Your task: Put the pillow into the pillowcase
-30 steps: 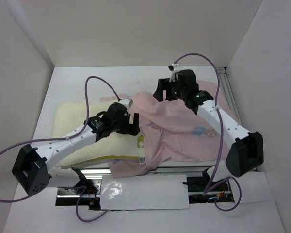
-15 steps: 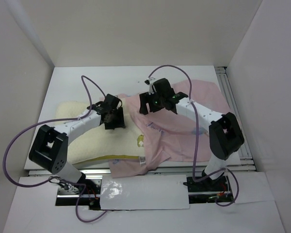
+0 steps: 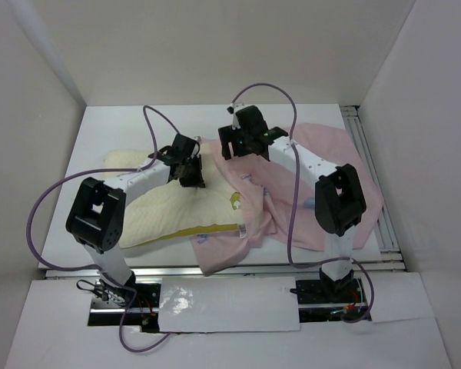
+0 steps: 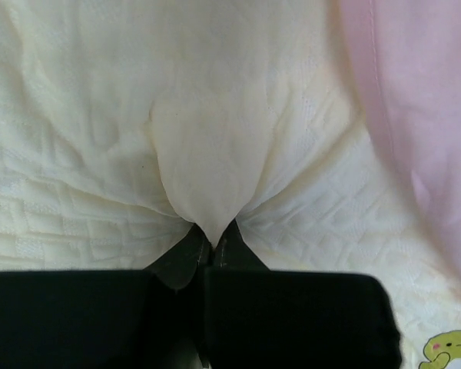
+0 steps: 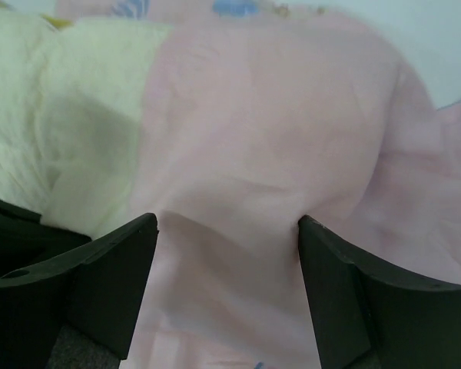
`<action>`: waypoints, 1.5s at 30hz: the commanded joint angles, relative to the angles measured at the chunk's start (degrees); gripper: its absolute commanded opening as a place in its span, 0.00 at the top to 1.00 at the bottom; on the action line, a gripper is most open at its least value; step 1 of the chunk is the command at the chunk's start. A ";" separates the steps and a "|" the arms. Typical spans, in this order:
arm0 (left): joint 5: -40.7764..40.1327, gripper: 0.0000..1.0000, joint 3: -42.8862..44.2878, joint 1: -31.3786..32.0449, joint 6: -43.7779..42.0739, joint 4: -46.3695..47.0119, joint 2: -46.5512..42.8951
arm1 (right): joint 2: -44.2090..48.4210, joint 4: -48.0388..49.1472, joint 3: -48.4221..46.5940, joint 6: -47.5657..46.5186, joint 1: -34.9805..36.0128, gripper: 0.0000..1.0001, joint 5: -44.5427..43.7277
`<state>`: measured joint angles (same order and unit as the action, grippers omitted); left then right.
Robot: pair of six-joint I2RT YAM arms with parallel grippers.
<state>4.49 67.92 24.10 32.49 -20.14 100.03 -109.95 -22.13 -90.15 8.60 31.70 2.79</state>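
Top view: cream pillow (image 3: 161, 211) on the left of the table (image 3: 115, 131), its right end under the pink pillowcase (image 3: 334, 142). Left wrist: left gripper (image 4: 211, 238) clamped together on a puckered fold of pillow. Right wrist: right gripper (image 5: 227, 231) spread apart just over pillowcase, holding nothing.

Overhead view looks down; close wrist views share the pillow (image 3: 169, 211).
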 commanded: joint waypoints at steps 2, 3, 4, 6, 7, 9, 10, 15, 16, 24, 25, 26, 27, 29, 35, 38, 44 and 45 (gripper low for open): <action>-1.33 1.00 2.13 -0.81 -6.29 6.43 1.66 | -1.49 -1.95 -8.10 -3.06 -0.24 0.20 -7.96; -1.85 1.00 2.65 -0.81 -6.82 7.13 0.88 | -1.49 -1.95 -8.81 -4.54 -0.24 0.20 -7.97; -1.85 1.00 2.66 -0.81 -7.52 7.83 0.87 | -2.28 -1.34 -10.47 -5.51 -0.24 0.20 -7.02; -1.85 1.00 2.66 -1.33 -8.05 7.84 -0.35 | -4.30 -2.55 -12.76 -6.84 -0.24 0.20 -5.26; -1.33 1.00 2.66 -1.33 -8.06 7.84 -0.36 | -5.26 -3.18 -13.99 -7.63 -0.24 0.20 -3.51; -1.33 1.00 2.66 -1.33 -8.06 8.36 -0.89 | -8.25 -4.84 -17.16 -7.63 0.29 0.20 -2.88; -0.72 1.00 2.13 -1.33 -8.67 8.36 -1.41 | -9.22 -5.37 -18.12 -8.77 0.29 0.20 -2.87; -0.71 1.00 2.13 -1.33 -8.67 8.89 -1.42 | -12.04 -4.77 -19.36 -14.48 3.53 0.27 -1.91; -0.71 1.00 2.13 -1.33 -8.67 8.89 -1.42 | -12.04 -4.24 -18.67 -16.84 4.15 0.27 -1.91; -0.19 1.00 1.60 -1.33 -8.67 8.89 -1.42 | -9.50 2.52 -13.48 -17.83 9.16 0.24 -18.41; -0.19 1.00 1.60 -1.33 -8.15 8.89 -1.42 | -9.49 3.14 -13.47 -17.83 9.17 0.24 -20.35; -0.18 1.00 1.08 -1.33 -7.62 8.89 -1.42 | -9.49 3.67 -12.69 -17.22 9.17 0.24 -22.45; -0.18 1.00 1.07 -1.33 -7.62 8.89 -1.42 | -8.97 3.67 -12.68 -17.21 9.17 0.24 -22.47; -0.71 1.00 -0.59 -1.33 -7.09 9.50 -2.64 | -8.96 3.67 -12.16 -15.73 9.17 0.24 -19.95; 1.48 1.00 -3.23 -1.86 -5.16 12.67 -5.11 | -1.77 8.75 -6.02 -11.51 9.17 0.29 -13.96; 2.09 1.00 -4.89 -1.86 -4.55 13.63 -5.11 | 4.73 17.19 1.98 -11.50 9.17 0.32 -13.34; 2.80 1.00 -6.22 -1.86 -4.01 14.43 -6.34 | 4.49 15.20 4.28 -11.50 9.17 0.32 -11.93; 2.80 1.00 -6.22 -1.86 -4.01 14.95 -6.86 | 3.87 15.19 4.28 -11.50 9.17 0.32 -11.32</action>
<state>5.39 62.28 21.96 28.71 -8.60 95.88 -105.56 -9.37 -85.76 -3.66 40.25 -9.93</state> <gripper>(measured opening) 0.059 0.685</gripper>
